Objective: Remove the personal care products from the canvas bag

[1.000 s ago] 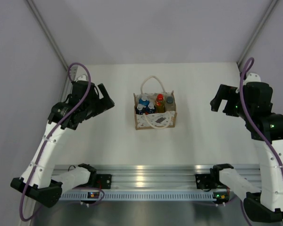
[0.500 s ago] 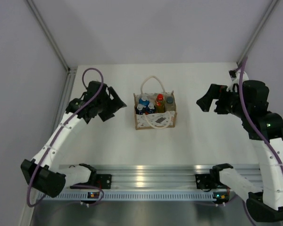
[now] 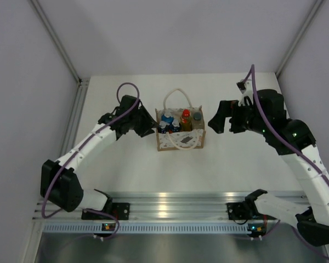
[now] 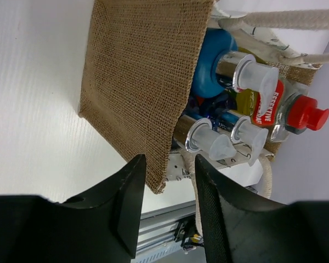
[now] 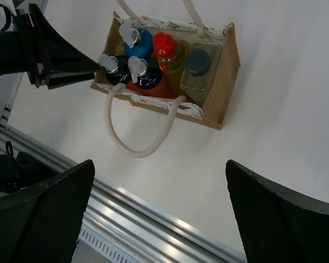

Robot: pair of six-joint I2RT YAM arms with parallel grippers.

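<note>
A tan canvas bag [image 3: 180, 134] stands in the middle of the tabletop [image 3: 126, 164], with five bottles upright inside. Three pump bottles [image 5: 132, 66] fill its 9 o'clock end. A red-capped yellow bottle [image 5: 165, 46] stands in the middle, and a grey-capped clear bottle [image 5: 197, 66] is at the 3 o'clock end. The left gripper [image 3: 148, 130], fingers slightly apart and holding nothing, sits just beside the bag at 9 o'clock. The right gripper [image 3: 222, 121], spread wide and empty, hovers near the bag at 3 o'clock.

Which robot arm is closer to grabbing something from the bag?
Left, likely. The left pincer sits right at the canvas bag's side, beside the blue-topped bottles. The right pincer hangs open, apart from the bag.
</note>
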